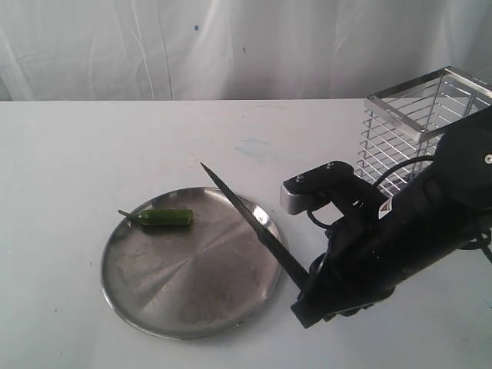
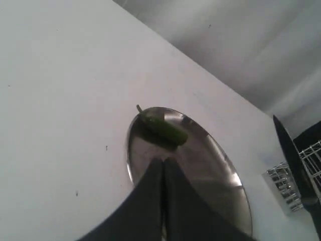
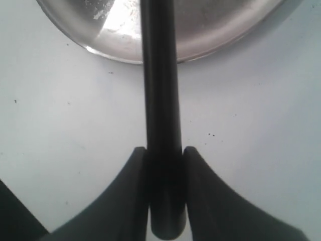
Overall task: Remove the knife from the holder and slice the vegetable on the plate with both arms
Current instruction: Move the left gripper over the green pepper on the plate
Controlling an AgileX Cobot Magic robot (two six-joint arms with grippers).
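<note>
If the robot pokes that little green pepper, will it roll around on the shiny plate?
Probably yes. The green pepper looks rounded and glossy and lies loose on its side, so a poke could roll it. The plate looks smooth, so it may also slide, though the raised rim might stop it. Its curved stem may make it wobble rather than roll straight.

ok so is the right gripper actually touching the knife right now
Touching. In the right wrist view, both fingers of the right gripper press against the knife handle, with no gap on either side.
</note>
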